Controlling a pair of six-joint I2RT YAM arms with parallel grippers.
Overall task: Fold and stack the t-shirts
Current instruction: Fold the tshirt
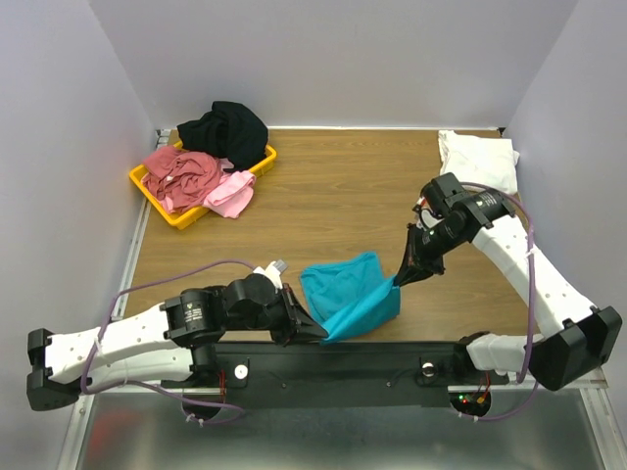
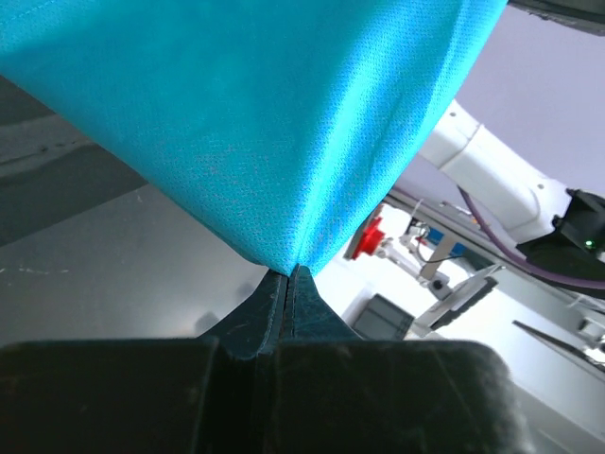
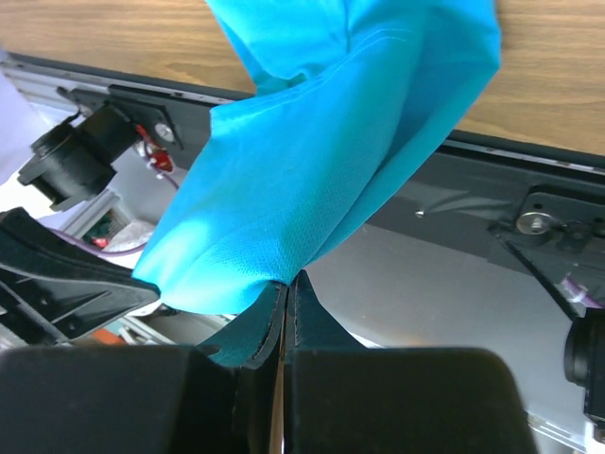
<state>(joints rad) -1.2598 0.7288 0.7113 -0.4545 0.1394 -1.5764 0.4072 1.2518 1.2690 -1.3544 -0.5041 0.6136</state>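
1. Yellow plastic tray (image 1: 263, 160), far left corner of the wooden table (image 1: 333, 196), set askew.
2. Dusty red cloth t-shirt (image 1: 181, 174), crumpled, inside the tray.
3. Black cloth t-shirt (image 1: 223, 127), bunched, over the tray's far end.
4. Pink cloth t-shirt (image 1: 232, 193), crumpled, spilling over the tray's right rim onto the table.
5. Left gripper (image 1: 315, 335), at the table's near edge. Jaws clenched on the lower left corner of item 6; its wrist view shows the cloth pinched at the fingertips (image 2: 288, 276).
6. Teal-blue cloth t-shirt (image 1: 348, 294), at near centre, slung between both grippers, its lower part over the dark front rail.
7. Right gripper (image 1: 397, 282), pointing down-left. Jaws clenched on the teal shirt's right edge, as confirmed by its wrist view (image 3: 286, 281).
8. White cloth t-shirt (image 1: 477, 159), lying in the far right corner, well apart from the others.
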